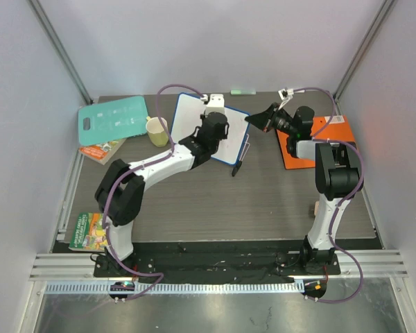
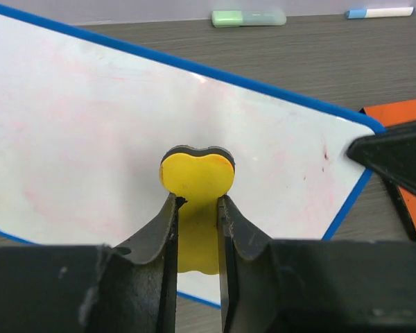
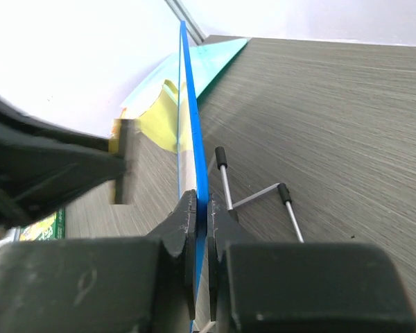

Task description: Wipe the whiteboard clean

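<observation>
Top view looks down from above the near edge over the whole table (image 1: 263, 201). Both wrist views sit close at the whiteboard (image 1: 191, 118) (image 2: 90, 139) (image 3: 194, 139), shared by all: left faces its front, right sights along its edge

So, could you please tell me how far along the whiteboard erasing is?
Done: the whiteboard shows no bold writing, only faint pink smears. In hand: the right pincer clamps its blue edge, and the left pincer holds a yellow eraser at its face. Left: wiping off that haze.

Teal cutting board (image 1: 113, 119) and cream mug (image 1: 157, 131) sit far left on the table (image 1: 215, 201); orange folder (image 1: 338, 129) lies far right.
</observation>
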`<action>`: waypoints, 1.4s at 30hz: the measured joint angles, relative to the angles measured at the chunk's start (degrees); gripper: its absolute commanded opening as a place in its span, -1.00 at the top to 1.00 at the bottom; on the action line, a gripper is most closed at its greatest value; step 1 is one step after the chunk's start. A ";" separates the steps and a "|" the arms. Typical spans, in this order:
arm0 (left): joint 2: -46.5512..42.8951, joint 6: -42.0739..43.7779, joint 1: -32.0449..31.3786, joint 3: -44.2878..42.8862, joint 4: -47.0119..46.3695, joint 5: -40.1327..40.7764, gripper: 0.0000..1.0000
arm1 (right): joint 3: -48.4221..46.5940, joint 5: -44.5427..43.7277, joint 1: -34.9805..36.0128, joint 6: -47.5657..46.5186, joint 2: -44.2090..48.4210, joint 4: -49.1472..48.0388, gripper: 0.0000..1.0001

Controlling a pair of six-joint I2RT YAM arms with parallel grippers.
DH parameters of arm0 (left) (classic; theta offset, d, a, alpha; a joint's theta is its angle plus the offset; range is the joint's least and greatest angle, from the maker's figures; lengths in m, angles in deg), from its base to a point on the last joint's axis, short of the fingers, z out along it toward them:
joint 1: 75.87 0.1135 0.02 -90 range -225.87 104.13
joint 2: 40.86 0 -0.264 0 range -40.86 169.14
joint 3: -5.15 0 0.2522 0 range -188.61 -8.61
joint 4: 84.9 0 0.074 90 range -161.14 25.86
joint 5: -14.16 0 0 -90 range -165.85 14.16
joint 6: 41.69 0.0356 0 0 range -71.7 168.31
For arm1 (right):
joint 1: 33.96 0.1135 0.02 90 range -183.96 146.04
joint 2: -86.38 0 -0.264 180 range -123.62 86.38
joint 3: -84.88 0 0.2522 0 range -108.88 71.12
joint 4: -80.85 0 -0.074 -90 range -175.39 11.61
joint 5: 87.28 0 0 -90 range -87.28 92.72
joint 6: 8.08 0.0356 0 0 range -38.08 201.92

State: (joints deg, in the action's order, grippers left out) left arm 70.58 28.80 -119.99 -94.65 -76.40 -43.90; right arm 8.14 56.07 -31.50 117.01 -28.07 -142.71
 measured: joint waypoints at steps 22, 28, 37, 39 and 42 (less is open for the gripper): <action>-14.47 -2.73 -2.21 20.81 0.50 0.63 1.00 | -7.19 -2.05 -0.85 -6.27 4.61 23.98 0.97; -14.47 -2.80 -2.38 22.40 0.66 0.70 1.00 | -6.78 -3.80 -1.09 -9.11 8.31 29.62 0.97; -14.56 -2.84 -2.43 23.63 0.81 0.90 1.00 | 0.48 -4.85 -2.64 -9.73 10.84 28.33 0.97; -14.78 -2.84 -2.49 23.80 0.92 0.92 1.00 | 1.29 -4.94 -3.67 -9.79 10.91 28.74 0.97; -15.67 -2.84 -2.62 24.02 1.40 0.90 1.00 | 1.77 -5.62 -4.52 -11.21 11.47 31.45 0.97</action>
State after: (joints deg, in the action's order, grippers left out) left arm 54.91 25.96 -122.61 -70.63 -75.00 -43.00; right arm 9.91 50.45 -36.02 105.80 -16.60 -111.25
